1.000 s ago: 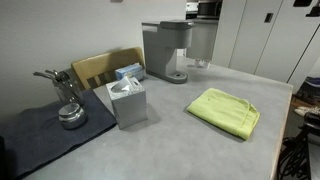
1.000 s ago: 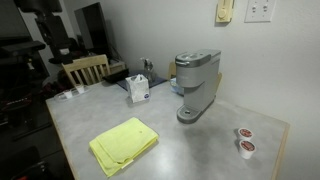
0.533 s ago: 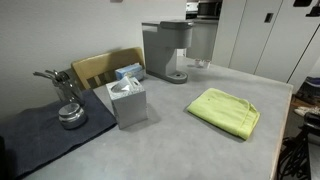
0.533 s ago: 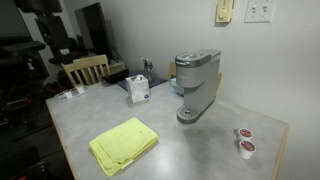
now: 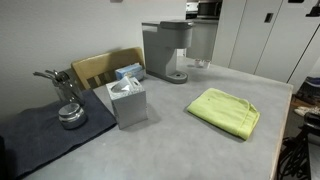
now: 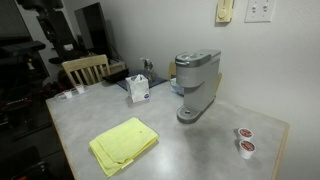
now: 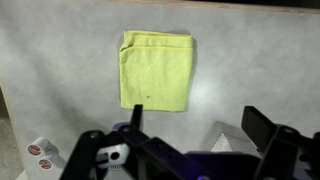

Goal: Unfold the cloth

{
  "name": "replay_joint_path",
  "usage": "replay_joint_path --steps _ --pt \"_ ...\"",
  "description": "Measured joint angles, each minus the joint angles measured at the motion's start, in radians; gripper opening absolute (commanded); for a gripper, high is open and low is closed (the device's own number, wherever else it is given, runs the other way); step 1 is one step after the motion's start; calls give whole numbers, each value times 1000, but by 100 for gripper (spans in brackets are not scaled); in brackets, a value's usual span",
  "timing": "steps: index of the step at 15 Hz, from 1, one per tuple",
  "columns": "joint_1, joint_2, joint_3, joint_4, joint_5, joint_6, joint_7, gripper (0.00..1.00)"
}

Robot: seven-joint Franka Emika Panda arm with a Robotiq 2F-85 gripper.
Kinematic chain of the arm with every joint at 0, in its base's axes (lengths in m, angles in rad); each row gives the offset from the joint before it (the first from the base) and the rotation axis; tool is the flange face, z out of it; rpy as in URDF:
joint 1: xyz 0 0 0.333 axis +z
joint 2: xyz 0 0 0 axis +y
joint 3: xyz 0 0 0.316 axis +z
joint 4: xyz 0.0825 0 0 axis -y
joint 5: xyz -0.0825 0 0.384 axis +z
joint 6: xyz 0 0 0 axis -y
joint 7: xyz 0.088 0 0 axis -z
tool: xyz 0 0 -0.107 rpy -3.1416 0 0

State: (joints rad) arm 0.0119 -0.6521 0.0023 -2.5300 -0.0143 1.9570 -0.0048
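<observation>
The cloth [image 5: 224, 112] lies folded flat on the grey bench [image 5: 170, 135], close to the bench edge opposite the wall side, with bare surface all round it. Its layered edges show along the side nearest that bench edge. In the wrist view it is a tidy lime rectangle [image 7: 157, 70], well beyond the jaws and not touched by them.

The jaws stand wide apart at the bottom of the wrist view, with nothing between them, hanging above the bench.

A grey coffee machine [image 5: 167, 50] stands upright near the wall-side edge, well apart from the cloth. A grey tissue box [image 5: 127, 102] stands further along the bench, just beside a dark mat [image 5: 40, 140] that covers the end of the bench. A metal pot [image 5: 70, 116] sits on the mat. A wooden chair [image 5: 105, 68] stands behind the tissue box, off the bench.

In an exterior view two small coffee pods [image 6: 244, 141] sit near the bench corner beyond the machine, close to each other.
</observation>
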Motion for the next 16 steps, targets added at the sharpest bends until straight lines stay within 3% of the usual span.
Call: replay_joint_path --steps 5,11,16 --pt "-2 11 -10 -19 -34 72 -15 100" --pt "-2 96 -61 -49 -47 215 -129 100" --pt "-2 119 -68 -49 -55 237 -140 100"
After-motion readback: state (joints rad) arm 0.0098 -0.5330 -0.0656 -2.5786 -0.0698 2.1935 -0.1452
